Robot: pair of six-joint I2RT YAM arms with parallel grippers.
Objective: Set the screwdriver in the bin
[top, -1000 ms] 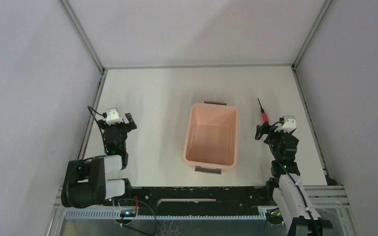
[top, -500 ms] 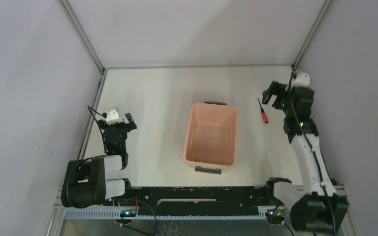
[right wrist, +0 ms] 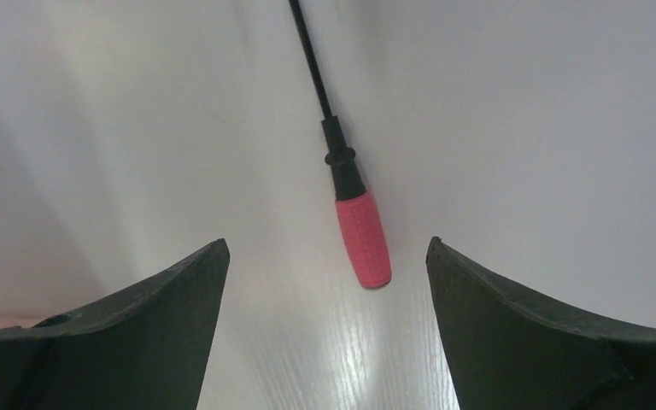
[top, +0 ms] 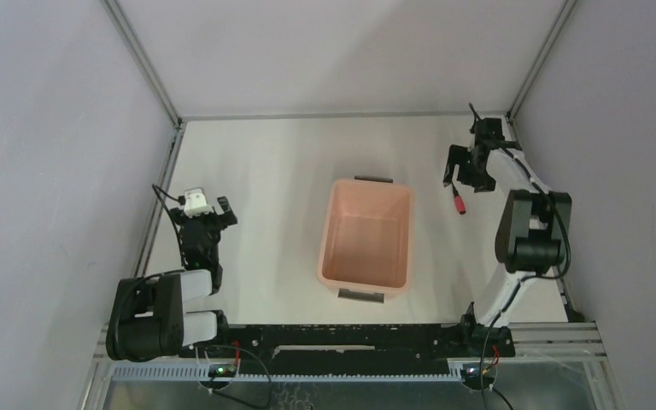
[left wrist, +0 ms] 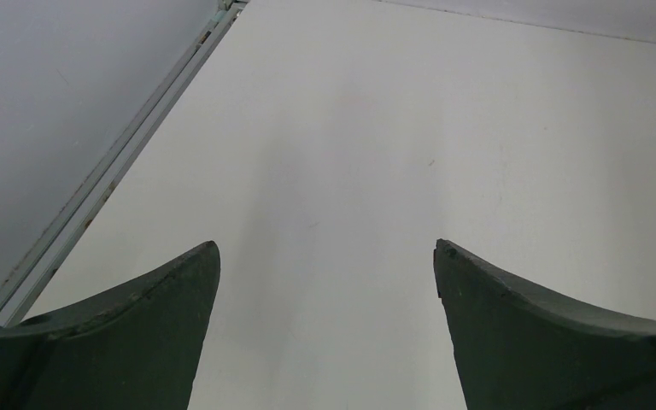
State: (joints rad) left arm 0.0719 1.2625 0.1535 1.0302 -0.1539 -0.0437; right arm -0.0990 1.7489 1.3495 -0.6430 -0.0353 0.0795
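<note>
Screwdriver [top: 459, 202] is seen from above on the desk, between the bin [top: 366, 243] and the right edge. The right arm is stretched toward the far right corner, with the right gripper [top: 464, 166] above the tool; the left arm is folded by the left edge. At the left wrist, the left gripper [left wrist: 326, 248] is shown spread. At the right wrist, spread jaws are seen flanking the untouched handle.

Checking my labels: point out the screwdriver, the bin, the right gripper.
screwdriver [right wrist: 363, 239]: right wrist view, red handle.
bin [top: 366, 248]: top external view, bare inner floor.
right gripper [right wrist: 325, 243]: right wrist view, midway between fingertips.
</note>
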